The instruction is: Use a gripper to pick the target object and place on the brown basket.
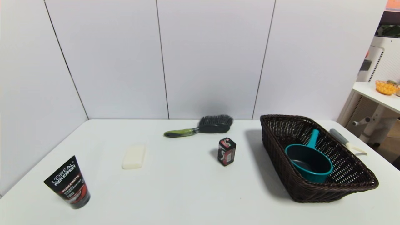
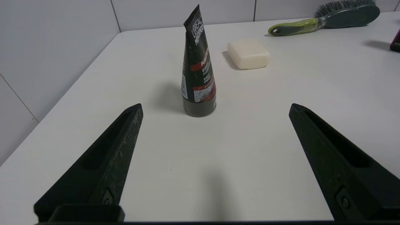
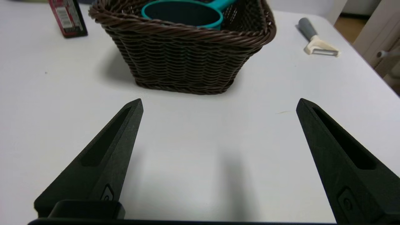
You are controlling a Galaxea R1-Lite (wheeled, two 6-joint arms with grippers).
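The pan sits upright inside the basket, at its near end, with the teal handle running up toward the far end and resting near the basket's weave. The basket stands on the right side of the table. The right gripper hovers low over bare tabletop in front of the basket's near short wall, its two fingers spread wide and holding nothing; the pan lies ahead of it, beyond that wall, well apart from the fingertips. The left gripper hangs over the table's left part, also spread wide and empty, with the tube standing on its cap just ahead between the lines of its fingers. Neither gripper shows in the head view. A soap bar lies beyond the tube, a brush lies near the back wall, and a small box stands left of the basket. A peeler lies on the table just right of the basket.
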